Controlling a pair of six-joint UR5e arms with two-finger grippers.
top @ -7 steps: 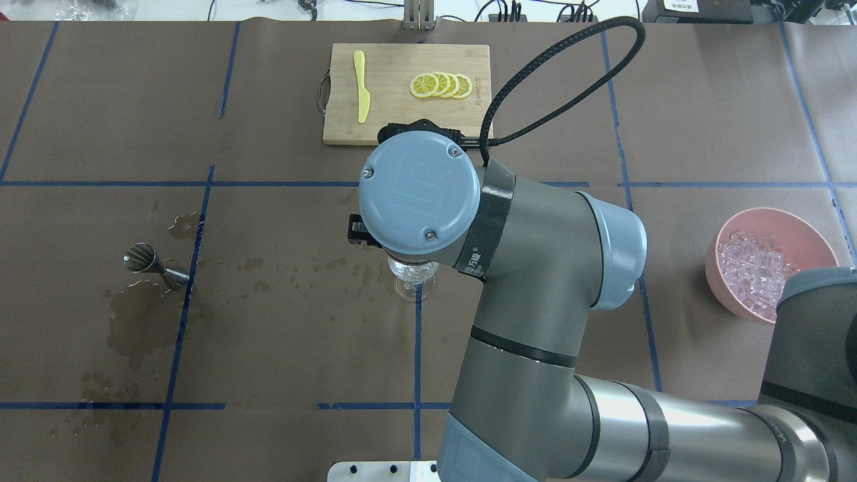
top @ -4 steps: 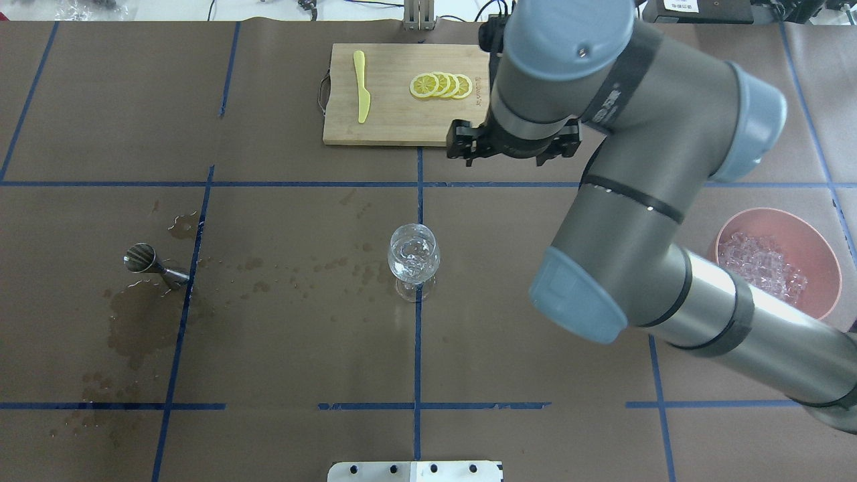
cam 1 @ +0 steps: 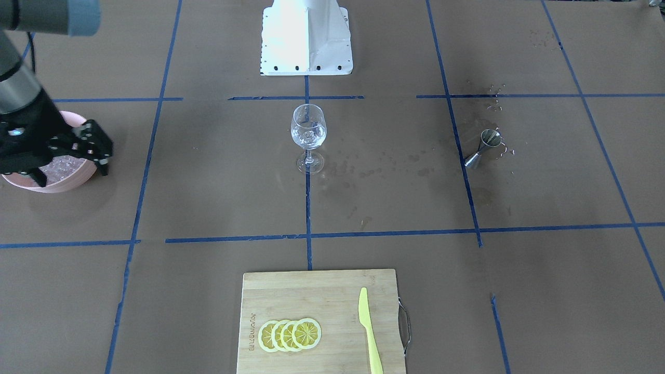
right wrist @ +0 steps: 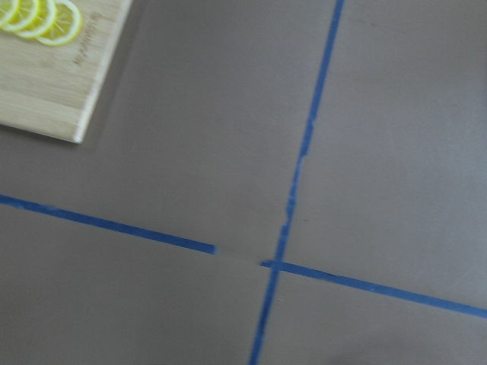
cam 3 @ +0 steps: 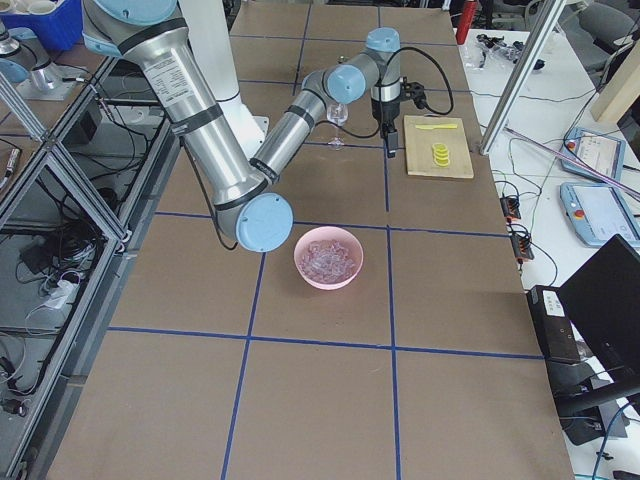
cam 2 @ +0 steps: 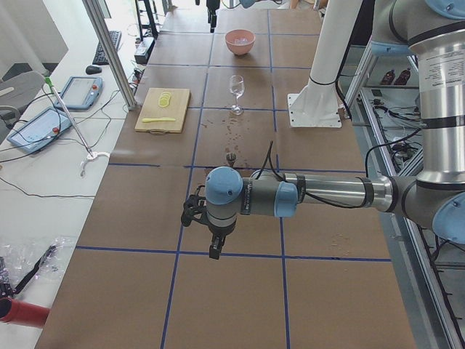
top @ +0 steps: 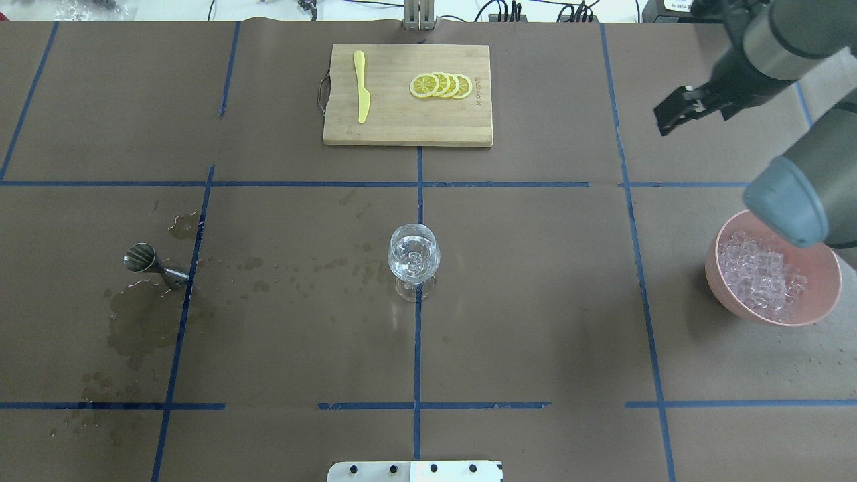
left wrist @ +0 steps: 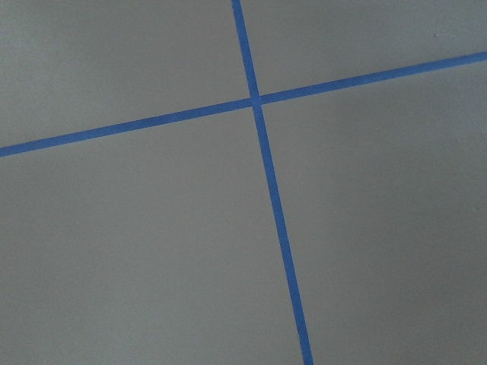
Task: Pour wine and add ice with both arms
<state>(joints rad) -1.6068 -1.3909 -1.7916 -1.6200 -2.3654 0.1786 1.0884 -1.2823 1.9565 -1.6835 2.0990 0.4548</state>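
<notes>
Table (top: 535,301): brown cover with a grid of blue tape. Right arm (top: 797,53) reaches over the right end. Its right claw (cam 1: 72,176) hangs raised near the bowl, fingers spread wide, nothing between them. Left arm (cam 2: 327,193) shows only in the left side view. Its left claw (cam 2: 215,247) points down over bare table; cannot tell whether it is wide or narrow. Cutting board (top: 402,127), count 1, at the far middle edge: carries 4 overlapping lemon slices (top: 441,85) and 1 yellow knife (top: 361,86), well apart. Pink bowl (top: 820,304), count 1, right end of the table: holds the ice (top: 760,274), a heap of small clear cubes too many to count. Wine glass (top: 414,258), count 1, upright at the table's centre on a tape line: something clear and glassy inside; cubes or liquid, cannot tell. Jigger (top: 150,263), count 1, upright in the left half, wet stains (top: 137,321) beside it.
</notes>
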